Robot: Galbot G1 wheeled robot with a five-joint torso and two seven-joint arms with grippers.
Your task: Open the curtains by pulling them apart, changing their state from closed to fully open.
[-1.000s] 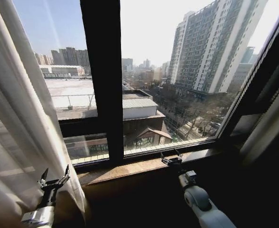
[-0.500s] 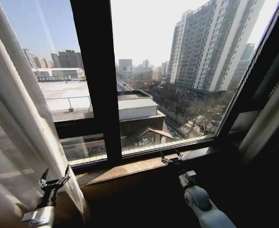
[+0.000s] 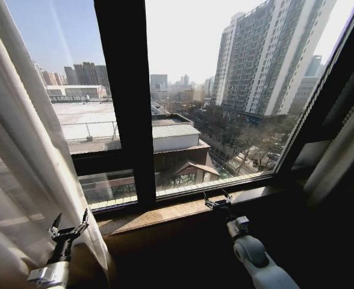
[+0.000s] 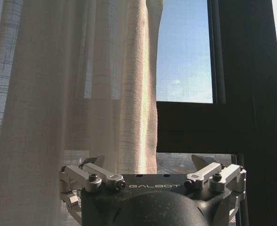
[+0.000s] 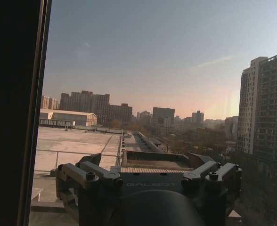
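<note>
"GALBOT" on left claw (image 4: 150, 162) housing; faint on right claw (image 5: 148, 162).

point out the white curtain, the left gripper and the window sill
white curtain (image 3: 20, 156), head view, pleated folds at the left
left gripper (image 3: 68, 224), head view, between its open fingertips
window sill (image 3: 165, 212), head view, bare sunlit ledge

The sheer white pleated curtain (image 3: 26, 180) at nine o'clock runs off the top, left and bottom edges of the head view, so neither its rail nor its hem can be seen, and its folds veil the rooftops behind them. The pale band of fabric (image 3: 339, 153) at three o'clock is cut by the right edge, too little of it showing to tell what it is. The left gripper's (image 4: 152, 162) fingertips barely clear its dark housing in the left wrist view, and the silver left arm (image 3: 47, 276) leaves the frame at seven o'clock.
</note>
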